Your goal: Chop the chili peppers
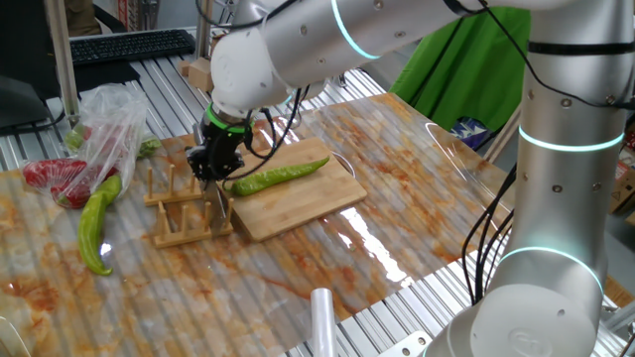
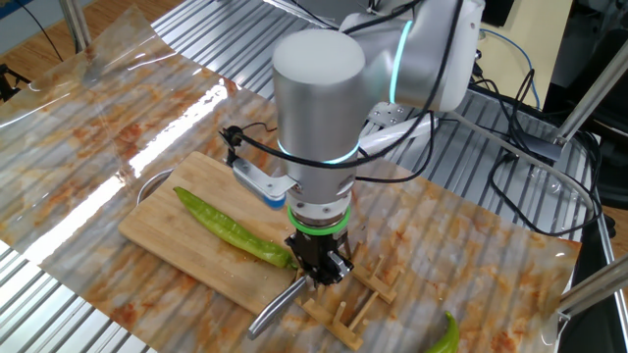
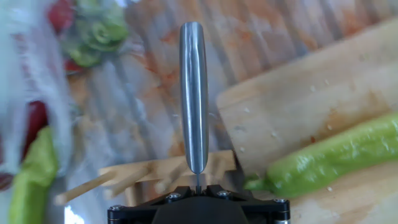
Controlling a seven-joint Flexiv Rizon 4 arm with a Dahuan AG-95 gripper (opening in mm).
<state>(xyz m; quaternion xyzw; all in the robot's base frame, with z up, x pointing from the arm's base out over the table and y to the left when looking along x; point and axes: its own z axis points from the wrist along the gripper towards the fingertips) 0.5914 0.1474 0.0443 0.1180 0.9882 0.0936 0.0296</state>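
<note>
going l to r in one fixed view: clear crinkly plastic bag [image 1: 111, 117] w/ red peppers [image 1: 55, 177] in it, then a thick, pale yellow-green curved pepper [image 1: 94, 223] lying loose on the table. neither is the target afaict.

next, the small wooden slotted rack [image 1: 179, 223]. the black two-finger gripper [image 1: 211, 181] sits right over it, pointing nearly straight down, fingers pinched together on a slim shiny steel knife [image 3: 194, 93]. in the hand view the knife sticks straight out from between the fingers, over the rack. can't tell if it's fully clear of the slots yet.

just right of that: the slim glossy green chili pepper [image 1: 283, 177], whole, lying diagonally on the light bamboo cutting board [image 1: 310, 205], stem end toward the rack, near the gripper but not touching it. no cuts on it.

so imo the step in hand is getting the knife, chopping not started. next move prob needs: lift knife clear of the rack, carry it over the board, line the edge up across the chili (not along it), then press down. nothing pins the chili, so it could roll or skid.
</note>
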